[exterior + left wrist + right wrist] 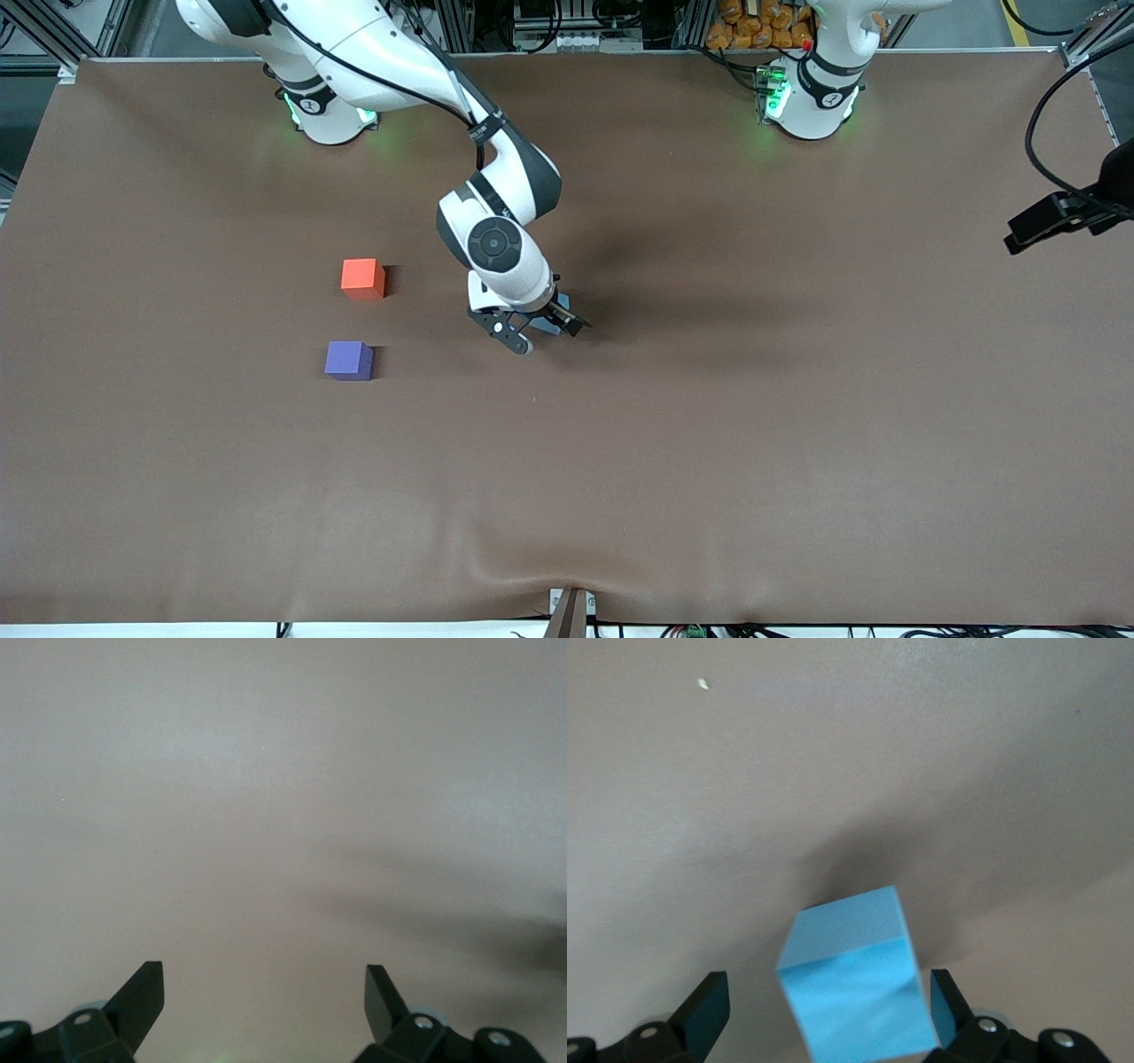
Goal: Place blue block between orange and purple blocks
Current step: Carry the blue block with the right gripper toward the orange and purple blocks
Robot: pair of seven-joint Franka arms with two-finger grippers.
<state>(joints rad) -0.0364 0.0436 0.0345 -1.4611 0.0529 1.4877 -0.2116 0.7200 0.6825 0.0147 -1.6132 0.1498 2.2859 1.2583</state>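
Brown cloth covers the table (797, 461), and in the front view you have three cubes on it: one orange block (362, 276), one purple block (348, 360), and one blue block (546, 322) of which only a sliver shows under the right arm's hand. Orange and purple sit toward the right arm's end of the table, purple nearer to the front camera, with a gap between them. The right gripper (542, 330) is low at mid-table, well apart from that pair, its fingers spread either side of the blue block. Two arms are in view; the left arm waits at its base and its gripper shows here at the right edge. No writing can be read on the blocks.

Your left wrist view shows the left gripper (264, 997) spread wide over bare cloth, with nothing between the two dark fingertips (142, 1001).

Your right wrist view shows the blue block (855, 979) sitting skewed between the right gripper's (828, 1005) fingers. One fingertip (943, 1005) is at the cube's edge, the other stands apart from it, so the block is not clamped.
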